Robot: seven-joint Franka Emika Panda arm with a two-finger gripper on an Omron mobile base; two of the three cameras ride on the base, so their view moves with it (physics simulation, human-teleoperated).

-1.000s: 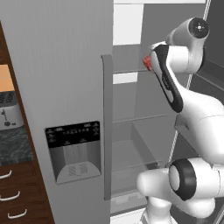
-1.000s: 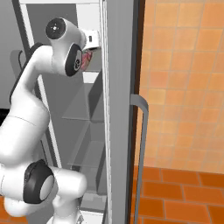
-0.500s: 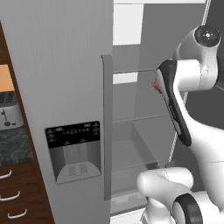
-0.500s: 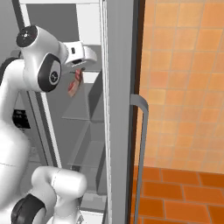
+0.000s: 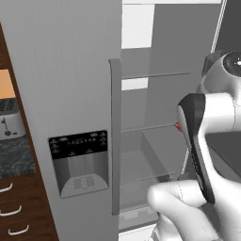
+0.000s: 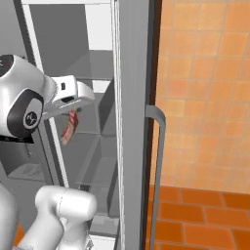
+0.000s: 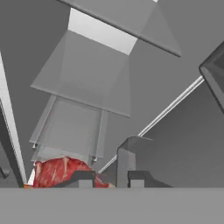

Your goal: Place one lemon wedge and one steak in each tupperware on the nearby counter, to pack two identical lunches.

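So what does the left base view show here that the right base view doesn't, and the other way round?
Left base view alone: a silver toaster on the marbled counter, and brown drawers below it. Right base view alone: an orange tiled wall, the orange floor, and the steak hanging clear from the gripper. Shared: the open fridge with its grey shelves, a vertical door handle and the white arm.
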